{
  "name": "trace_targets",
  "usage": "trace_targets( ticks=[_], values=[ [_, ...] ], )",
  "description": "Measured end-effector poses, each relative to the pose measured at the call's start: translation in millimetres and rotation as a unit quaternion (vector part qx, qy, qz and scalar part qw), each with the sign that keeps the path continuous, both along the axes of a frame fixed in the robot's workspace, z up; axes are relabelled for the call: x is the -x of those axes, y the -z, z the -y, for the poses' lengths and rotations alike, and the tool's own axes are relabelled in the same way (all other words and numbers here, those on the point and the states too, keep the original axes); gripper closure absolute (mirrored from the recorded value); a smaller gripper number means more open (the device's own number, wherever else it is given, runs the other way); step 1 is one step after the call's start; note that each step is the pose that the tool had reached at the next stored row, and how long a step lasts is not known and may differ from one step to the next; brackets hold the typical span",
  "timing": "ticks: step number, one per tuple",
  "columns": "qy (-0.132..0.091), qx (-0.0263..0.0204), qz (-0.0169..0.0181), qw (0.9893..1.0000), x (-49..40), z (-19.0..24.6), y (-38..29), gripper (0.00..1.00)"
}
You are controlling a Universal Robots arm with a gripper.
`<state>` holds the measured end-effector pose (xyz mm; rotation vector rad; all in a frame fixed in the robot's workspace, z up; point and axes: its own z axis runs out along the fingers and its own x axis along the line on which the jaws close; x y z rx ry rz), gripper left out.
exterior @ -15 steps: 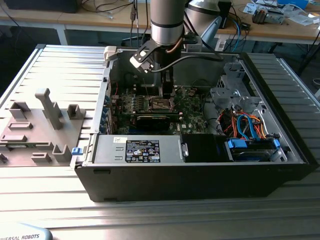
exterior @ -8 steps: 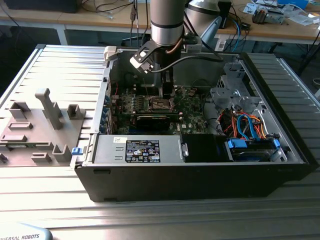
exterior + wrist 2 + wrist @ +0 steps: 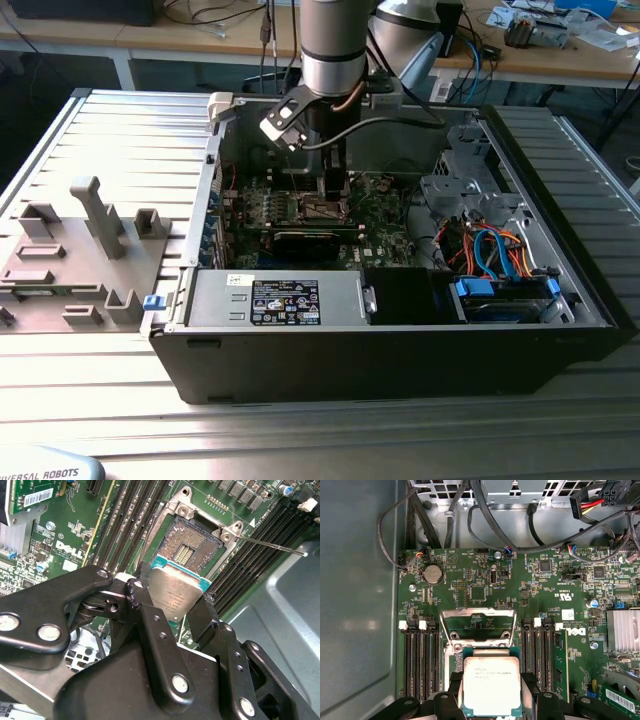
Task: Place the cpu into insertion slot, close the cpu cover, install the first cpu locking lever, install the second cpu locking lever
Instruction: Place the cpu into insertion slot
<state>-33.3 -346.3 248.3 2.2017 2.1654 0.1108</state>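
Clamping the cpu (image 3: 491, 685) between its fingers (image 3: 150, 622), gripper (image 3: 172, 595) over the bare insertion slot (image 3: 190, 545), cpu cover (image 3: 477, 612) raised

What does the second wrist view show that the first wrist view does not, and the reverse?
Second wrist view: the bare insertion slot with its contacts, and a thin lever beside it. First wrist view: the cpu cover standing open, a coin battery, cables. Both: the cpu clamped in the gripper, and the green board.
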Motion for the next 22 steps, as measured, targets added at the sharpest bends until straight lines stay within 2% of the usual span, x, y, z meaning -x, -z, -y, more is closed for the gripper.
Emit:
trace_targets(
  ticks=[13,15,22],
  values=[
    [0.000,0.0000,0.0001,1.0000,2.4,0.0,1.1,0.46],
    [0.000,0.0000,0.0001,1.0000,2.4,0.0,3.9,0.46],
    [0.000,0.0000,0.0000,1.0000,2.4,0.0,6.3,0.46]
  ],
)
